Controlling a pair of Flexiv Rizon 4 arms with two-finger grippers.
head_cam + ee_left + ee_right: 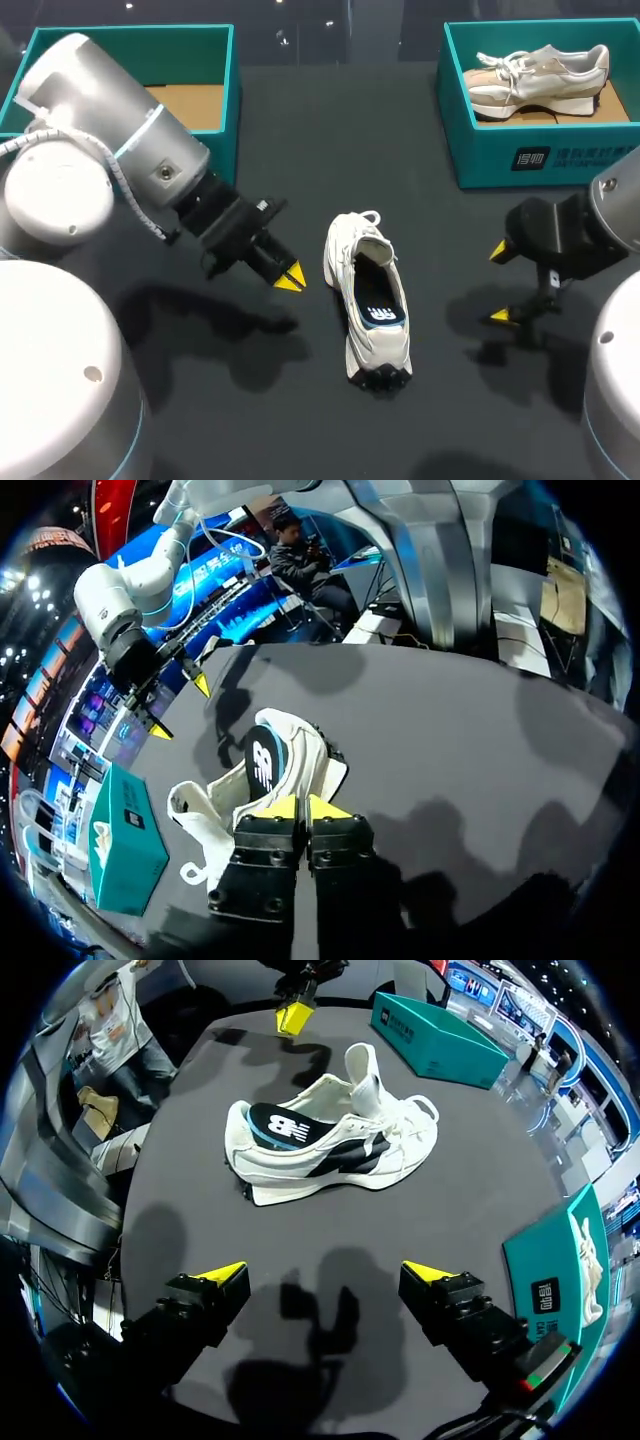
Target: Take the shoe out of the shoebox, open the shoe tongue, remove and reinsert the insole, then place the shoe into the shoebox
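The white shoe [368, 300] lay on its sole in the middle of the dark counter [300, 150], out of both boxes, with nothing holding it. Its tongue [365, 1072] stood up and its dark insole [380, 305] showed inside; whether the insole was fully seated could not be told. The left gripper [290, 279] was closed on nothing, its yellow tips pressed together just beside the shoe. The right gripper [499, 284] hung wide open and empty, well clear on the other side. The main risk looked to be the loose shoe: a push from one side alone would probably slide or tip it rather than work the insole. The loose laces [370, 216] near the collar could catch on a finger. A thin insole pinched at one edge might buckle when pushed back in. The empty shoebox [190, 55] stood behind the left arm. The other shoebox [480, 155] held a beige shoe [540, 75], so a return there would crowd it.
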